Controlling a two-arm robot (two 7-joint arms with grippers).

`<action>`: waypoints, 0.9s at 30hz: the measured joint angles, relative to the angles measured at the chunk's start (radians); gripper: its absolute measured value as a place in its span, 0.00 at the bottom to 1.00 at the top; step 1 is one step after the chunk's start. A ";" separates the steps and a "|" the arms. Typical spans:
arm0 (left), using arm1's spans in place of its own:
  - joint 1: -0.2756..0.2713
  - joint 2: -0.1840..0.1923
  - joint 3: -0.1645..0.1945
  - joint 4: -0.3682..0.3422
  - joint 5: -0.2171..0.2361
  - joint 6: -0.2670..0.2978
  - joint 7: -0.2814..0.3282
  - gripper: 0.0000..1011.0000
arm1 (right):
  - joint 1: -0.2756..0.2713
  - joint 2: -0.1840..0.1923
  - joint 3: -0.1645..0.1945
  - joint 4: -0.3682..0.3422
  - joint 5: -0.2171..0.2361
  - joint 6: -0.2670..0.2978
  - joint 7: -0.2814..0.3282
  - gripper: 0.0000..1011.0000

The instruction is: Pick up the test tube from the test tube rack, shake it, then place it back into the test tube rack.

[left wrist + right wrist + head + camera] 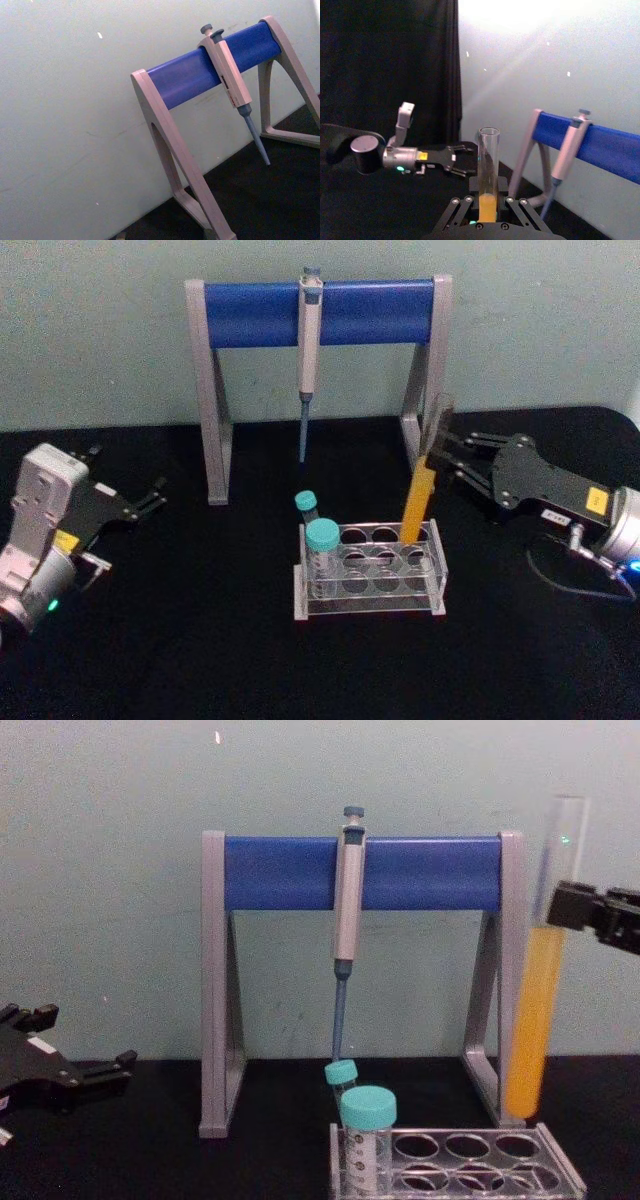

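One relation counts. Head view: the right gripper pinches the test tube over the right rear hole of the test tube rack, mid-tabletop; the left gripper lies spread near the left edge. Right wrist view — tube upright in the grip. Chest view: its round bottom hangs just above that hole.

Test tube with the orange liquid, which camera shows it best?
Chest view: the test tube shows full length, side-on, liquid level clear. Head view foreshortens it; right wrist view loses its lower end behind the right gripper.
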 joint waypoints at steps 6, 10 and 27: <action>0.000 0.000 0.000 0.000 0.000 0.000 0.000 0.99 | -0.009 0.020 0.017 0.003 -0.032 -0.014 -0.043 0.20; 0.000 0.000 0.000 0.000 0.000 0.000 0.000 0.99 | 0.003 0.013 0.019 0.021 -0.065 -0.020 -0.070 0.20; 0.000 0.000 0.000 0.000 0.000 0.000 0.000 0.99 | 0.097 -0.083 -0.003 0.101 -0.119 -0.020 -0.097 0.20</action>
